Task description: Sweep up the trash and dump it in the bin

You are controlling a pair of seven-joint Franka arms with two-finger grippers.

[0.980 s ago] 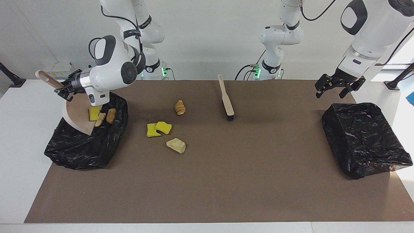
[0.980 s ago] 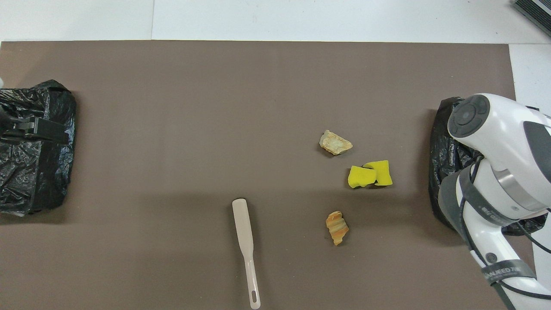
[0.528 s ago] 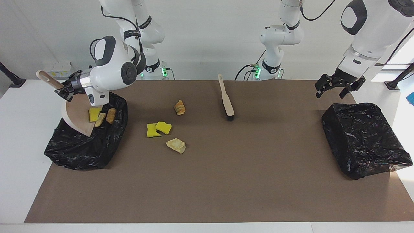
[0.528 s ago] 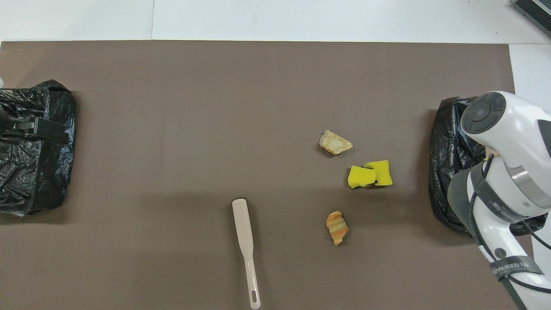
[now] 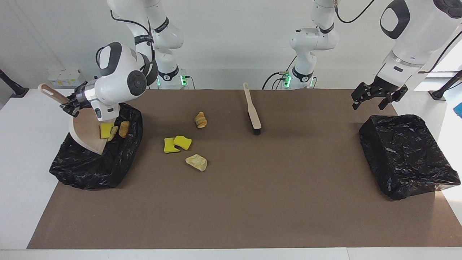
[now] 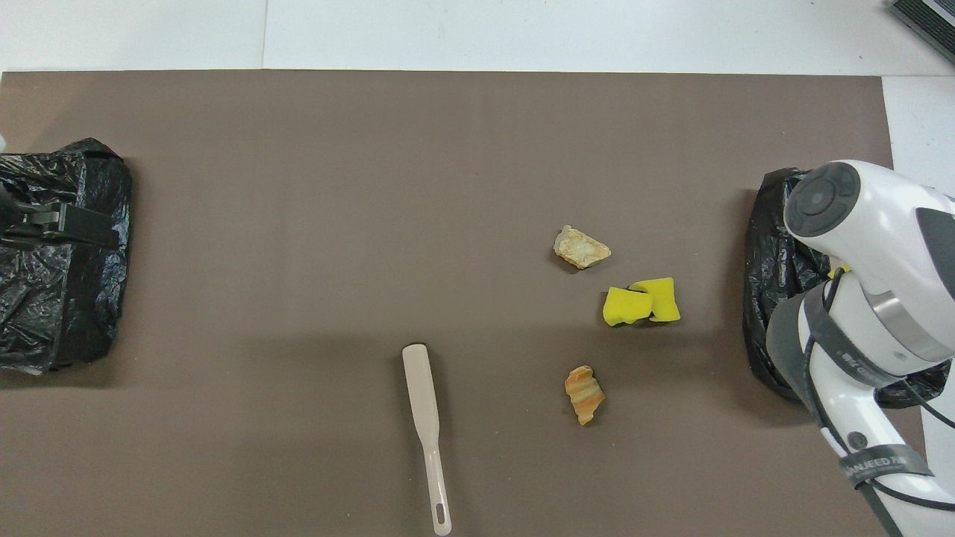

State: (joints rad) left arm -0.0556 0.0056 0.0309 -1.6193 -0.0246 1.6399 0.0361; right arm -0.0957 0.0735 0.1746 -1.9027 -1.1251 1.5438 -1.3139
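My right gripper [image 5: 71,103] is shut on the wooden handle of the tan dustpan [image 5: 85,131], held tilted over the black-bagged bin [image 5: 90,166] at the right arm's end of the table. Three trash pieces [image 5: 114,130], one yellow and two tan, lie at the pan's lower edge. On the mat lie more trash: two yellow sponge chunks [image 5: 177,143] [image 6: 642,301], a croissant-like lump [image 5: 200,119] [image 6: 584,393] and a pale bread lump [image 5: 196,162] [image 6: 580,247]. My left gripper [image 5: 371,98] hangs open and holds nothing. In the overhead view the right arm hides the pan.
A wooden brush [image 5: 252,112] [image 6: 427,432] lies on the brown mat close to the robots, bristles down. A second black-bagged bin [image 5: 406,155] [image 6: 60,298] stands at the left arm's end, below the waiting left gripper [image 6: 67,226].
The right arm has shifted a little toward its end of the table, and the dustpan with its three pieces moved slightly with it. The left arm has not moved.
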